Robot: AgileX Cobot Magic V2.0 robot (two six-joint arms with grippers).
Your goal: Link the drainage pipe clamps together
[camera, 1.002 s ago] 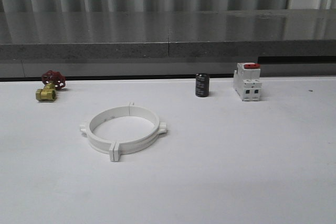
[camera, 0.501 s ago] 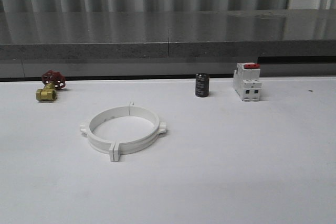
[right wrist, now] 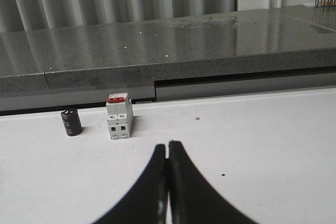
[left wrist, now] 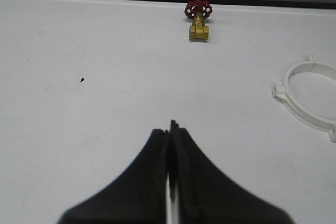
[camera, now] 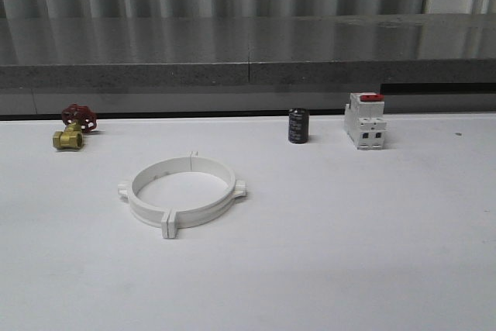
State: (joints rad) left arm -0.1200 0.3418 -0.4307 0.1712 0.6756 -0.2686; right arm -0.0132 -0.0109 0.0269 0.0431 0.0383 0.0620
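The two white drainage pipe clamps (camera: 183,192) lie flat on the white table, left of centre, their end tabs meeting so they form one ring. Part of that ring (left wrist: 310,95) shows in the left wrist view. My left gripper (left wrist: 169,127) hovers over bare table well away from the ring, its black fingers pressed together with nothing between them. My right gripper (right wrist: 167,145) is likewise shut and holds nothing, over bare table on the right side, with the breaker and black cylinder beyond it.
A brass valve with red handwheel (camera: 73,129) stands at the back left. A black cylinder (camera: 298,125) and a white breaker with red top (camera: 365,120) stand at the back right. A grey ledge (camera: 248,67) runs behind the table.
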